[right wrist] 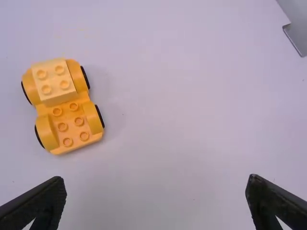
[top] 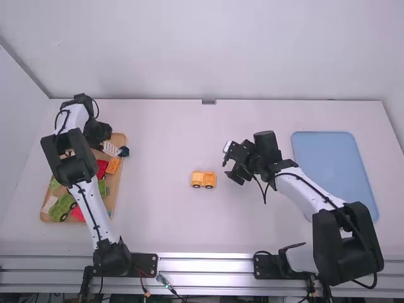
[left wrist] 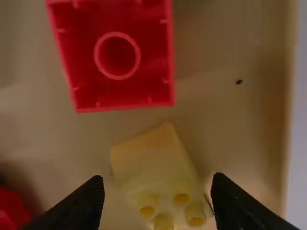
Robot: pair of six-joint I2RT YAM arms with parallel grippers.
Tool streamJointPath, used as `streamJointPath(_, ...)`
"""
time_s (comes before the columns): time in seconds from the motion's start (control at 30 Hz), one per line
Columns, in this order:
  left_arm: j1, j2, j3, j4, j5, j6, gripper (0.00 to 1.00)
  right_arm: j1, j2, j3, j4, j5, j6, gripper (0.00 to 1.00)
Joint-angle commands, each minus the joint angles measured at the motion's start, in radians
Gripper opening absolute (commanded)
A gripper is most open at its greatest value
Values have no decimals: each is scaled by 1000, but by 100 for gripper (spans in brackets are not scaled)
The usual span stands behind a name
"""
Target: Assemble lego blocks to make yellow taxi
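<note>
Green wheeled base: in the wooden tray, near its near left corner; kept there, I judge, as a spare, its colour being wrong for a taxi.
Yellow wheeled base: the taxi begun, upright at mid-worktop, presumably so either arm can reach it.
Pale yellow block on top: seated across one end, between two wheel arches; the other end's studs are bare, likely left for more bodywork.
Right pincer: wide, holding nothing, just right of the taxi, perhaps waiting to steady it.
Blue rectangular tray: by the worktop's right edge, maybe for the finished car.
Left pincer: wide, over the wooden tray's far end, its fingers either side of a loose pale yellow block; blurred, but probably ungripped, set to close on its sides.
Red square block: beside that loose one, hollow side up.
Lettering: none legible on the blocks.
</note>
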Motion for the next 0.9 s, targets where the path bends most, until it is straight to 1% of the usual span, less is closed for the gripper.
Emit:
streamJointPath(0.0, -2, -1, -11, -1, -23, -39, 56, 1, -9, 18, -2, -6, 11, 99)
streamJointPath(0.07, -3, -1, -11, 0, -21, -39, 48, 1, -9, 18, -2, -6, 11, 99)
streamJointPath(0.1, -2, -1, -11, 2, -22, -39, 42, 1, -9, 18, -2, -6, 11, 99)
streamJointPath(0.13, -3, -1, -11, 5, -22, -40, 33, 1, -9, 18, -3, -6, 11, 99)
streamJointPath(0.17, -2, -1, -12, 8, -22, -39, 29, 1, -9, 18, -5, -6, 11, 99)
streamJointPath(0.33, -2, -1, -12, 7, -25, -40, 29, 1, -9, 18, -13, -6, 11, 99)
streamJointPath(0.47, -3, -1, -19, 10, -25, -38, 33, 1, -9, 18, -17, -6, 11, 99)
streamJointPath(0.5, -3, -1, -19, 10, -25, -31, 32, 1, -9, 18, -16, -6, 11, 99)
streamJointPath(0.53, -3, -1, -19, 10, -21, -29, 30, 1, -9, 18, -16, -6, 11, 99)
streamJointPath(0.73, -2, -1, -19, -5, -23, -31, 27, 1, -9, 18, -16, -6, 11, 99)
streamJointPath(0.87, -3, -1, -19, -15, -26, -32, 27, 1, -9, 18, -17, -6, 10, 99)
